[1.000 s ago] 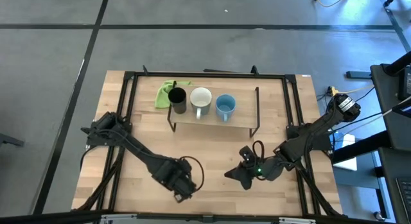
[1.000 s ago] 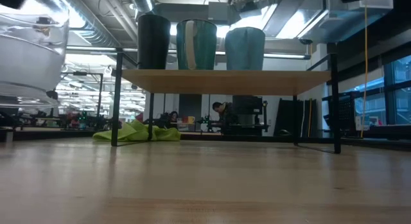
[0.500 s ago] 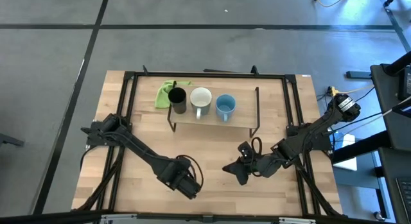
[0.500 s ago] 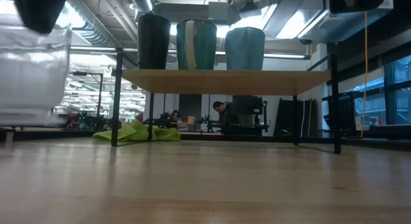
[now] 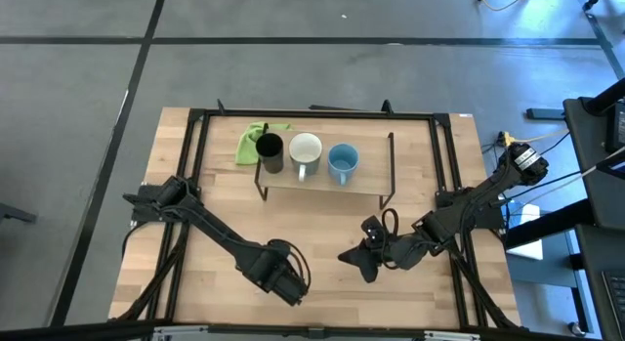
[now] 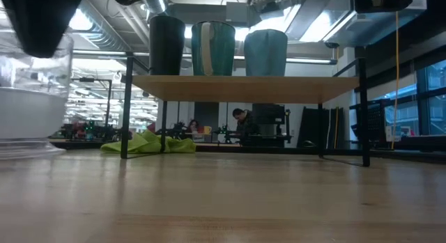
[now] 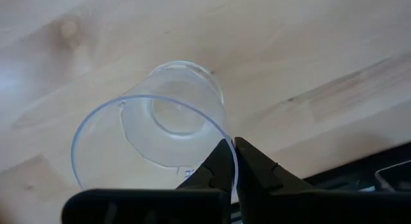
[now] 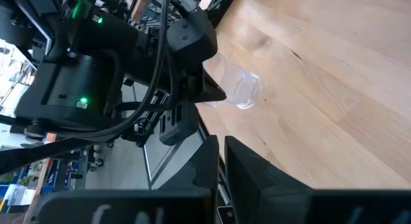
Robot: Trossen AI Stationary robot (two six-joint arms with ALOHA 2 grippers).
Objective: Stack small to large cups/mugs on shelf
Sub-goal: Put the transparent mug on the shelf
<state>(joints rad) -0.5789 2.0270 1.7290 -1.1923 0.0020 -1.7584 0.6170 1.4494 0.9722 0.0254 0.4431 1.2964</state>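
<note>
Clear cup (image 7: 160, 131) near table's front edge | left gripper (image 7: 232, 161) pinching its rim | right gripper (image 8: 220, 161) narrow, empty

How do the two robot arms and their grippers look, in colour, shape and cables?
Both arms are dark, jointed links. The left gripper ends in two black, pointed fingers. The right gripper has similar black fingers. Looped black cables run along the wrists, and a green light glows on the left arm's wrist in the right wrist view.

Left gripper (image 7: 232, 161) pinched closed, low over the table's front; right gripper (image 5: 366, 265) nearby.
</note>
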